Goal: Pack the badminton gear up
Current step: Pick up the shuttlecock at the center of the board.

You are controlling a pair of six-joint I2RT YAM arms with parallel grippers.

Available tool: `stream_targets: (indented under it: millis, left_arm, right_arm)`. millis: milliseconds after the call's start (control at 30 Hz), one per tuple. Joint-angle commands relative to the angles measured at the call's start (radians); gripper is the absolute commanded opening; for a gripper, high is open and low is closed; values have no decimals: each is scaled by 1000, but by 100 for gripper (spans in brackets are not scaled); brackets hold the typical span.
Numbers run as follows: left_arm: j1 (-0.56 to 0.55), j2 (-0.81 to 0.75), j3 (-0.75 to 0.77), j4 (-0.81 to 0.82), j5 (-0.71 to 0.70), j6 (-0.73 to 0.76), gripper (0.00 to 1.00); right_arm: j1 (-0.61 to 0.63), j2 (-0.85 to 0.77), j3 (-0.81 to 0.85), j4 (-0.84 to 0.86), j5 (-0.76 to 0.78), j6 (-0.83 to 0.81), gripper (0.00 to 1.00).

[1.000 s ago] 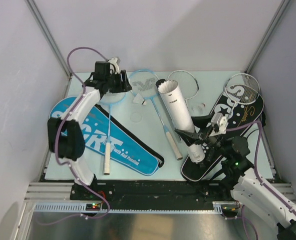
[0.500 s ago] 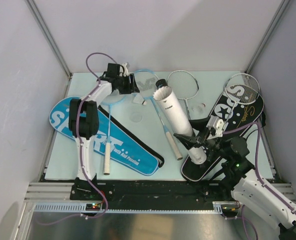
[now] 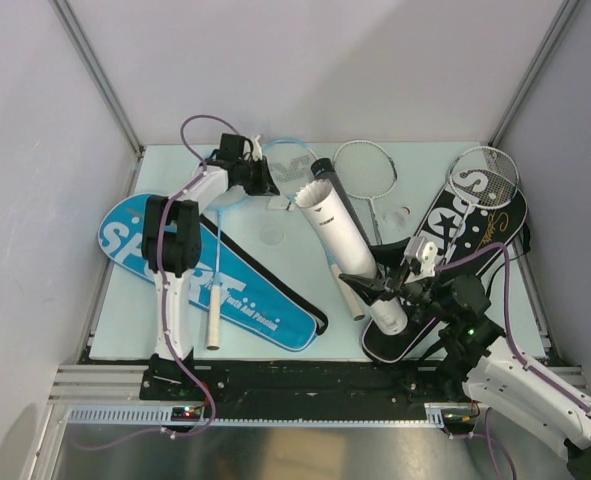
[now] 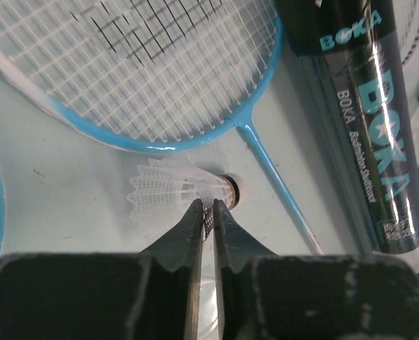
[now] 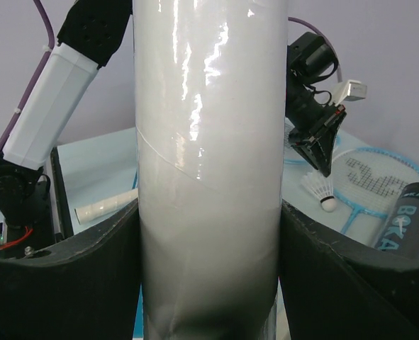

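Where the left pincer point(image 4: 208, 205) pinches, shuttlecock point(image 4: 170, 190) skirt between its tips

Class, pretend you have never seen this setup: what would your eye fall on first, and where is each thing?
The big white tube stands out, tilted up across the middle of the table in the right end effector. Toward the far edge, the left end effector pinches a small plastic shuttlecock beside a light-blue racket. A bright blue SPORT cover lies flat on the left.

The white tube point(image 3: 340, 232) leans, open end up; white shuttlecock point(image 4: 177, 193) lies sideways beside blue-framed racket point(image 4: 159, 78).
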Motion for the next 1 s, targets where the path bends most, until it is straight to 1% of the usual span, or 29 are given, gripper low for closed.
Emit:
stream_targets:
  millis: [0,33,100,267,433,667,767,967]
  left_arm:
    - [-6,-44,-39,35,69,-11,8]
    - [-8,-54,-55,41,72,-13,5]
    - [-11,-78,-83,55,75,-15,1]
    - [-16,-156,-164,98,67,-57,0]
    - [-13,-313,-228,117,21,-122,0]
    - [-11,-549,-278,112,24,-194,0]
    - [-10,-642,-296,104,15,-222,0]
    - [-13,-824,-319,72,59,-260,0]
  right_arm:
    - [36,-9,46,48,84,-3,42]
    - [41,-9,47,47,95,0,42]
    - [49,-13,47,34,117,11,41]
    - [62,-3,47,-2,155,6,41]
    - [65,33,47,-29,178,-22,42]
    - [65,59,48,-30,185,-129,43]
    - [66,65,47,-57,199,-194,43]
    - [66,73,47,-133,229,-294,44]
